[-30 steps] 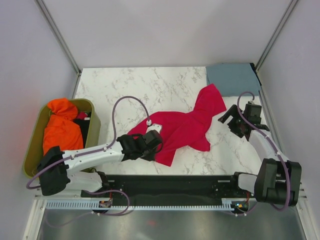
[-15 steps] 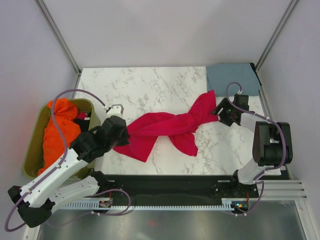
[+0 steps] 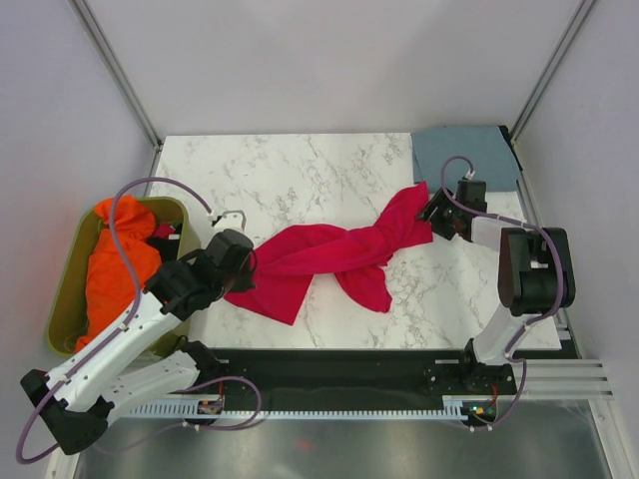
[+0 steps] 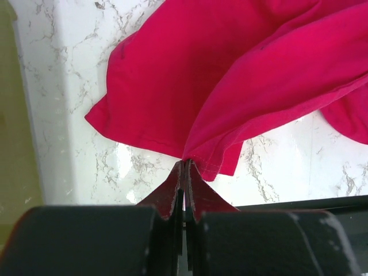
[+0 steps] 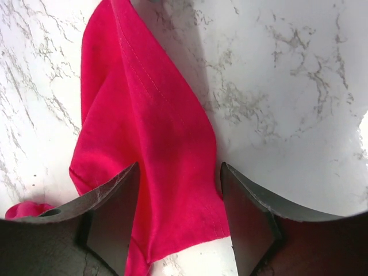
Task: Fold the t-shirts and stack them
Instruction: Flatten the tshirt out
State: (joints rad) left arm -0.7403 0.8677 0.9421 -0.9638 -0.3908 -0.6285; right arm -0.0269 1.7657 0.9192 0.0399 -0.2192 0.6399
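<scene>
The marble surface (image 3: 300,170) carries the work. The red t-shirt (image 3: 329,254) lies across the middle of it, as it did a second ago. It is drawn out into a long twisted band running from lower left to upper right. At the left edge sits the olive bin (image 3: 62,299) with orange cloth (image 3: 120,264) bunched inside. The blue-grey t-shirt (image 3: 464,158) rests flat in the far right corner, apart from the red one.

My left arm (image 3: 140,324) has swung out towards the bin and dragged its end of the shirt along. My right arm (image 3: 524,274) has come in from the right edge to the shirt's far tip.

My left jaws are pinched tight on the hem (image 4: 190,156), which fans out from between them in the wrist view. My right jaws were wide a second ago and have narrowed. They straddle the cloth edge (image 5: 172,190) without yet pinching it.

I judge that once the right side closes, I will hold both ends and can pull the shirt taut to flatten it. Folding has not begun, and stacking comes later.
</scene>
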